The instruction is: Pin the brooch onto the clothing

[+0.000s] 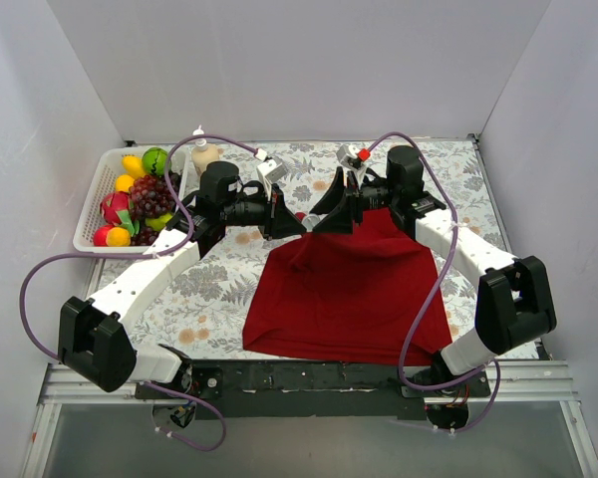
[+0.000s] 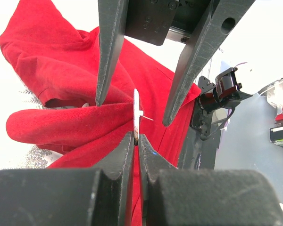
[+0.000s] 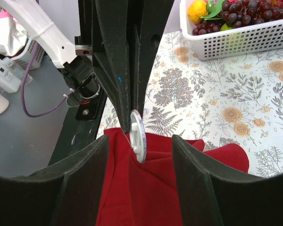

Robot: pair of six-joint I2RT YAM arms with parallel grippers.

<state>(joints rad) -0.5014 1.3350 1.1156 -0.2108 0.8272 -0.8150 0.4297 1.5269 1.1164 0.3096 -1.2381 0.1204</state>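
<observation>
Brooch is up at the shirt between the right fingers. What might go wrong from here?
1. The brooch is pinched edge-on by just the tips of the left fingers; pushing may twist it loose.
2. Its bare pin points toward one of the right fingers, not into the shirt; closing them could bend it.
3. The fabric is loose and bunched, so it may give way instead of being pierced.

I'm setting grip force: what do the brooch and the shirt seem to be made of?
The brooch: a thin, rigid, silvery-white disc with a slight sheen, probably metal or coated plastic; the look leaves that open. The shirt: soft, matte, dark red fabric, likely a cotton knit, since it folds and bunches limply.
</observation>
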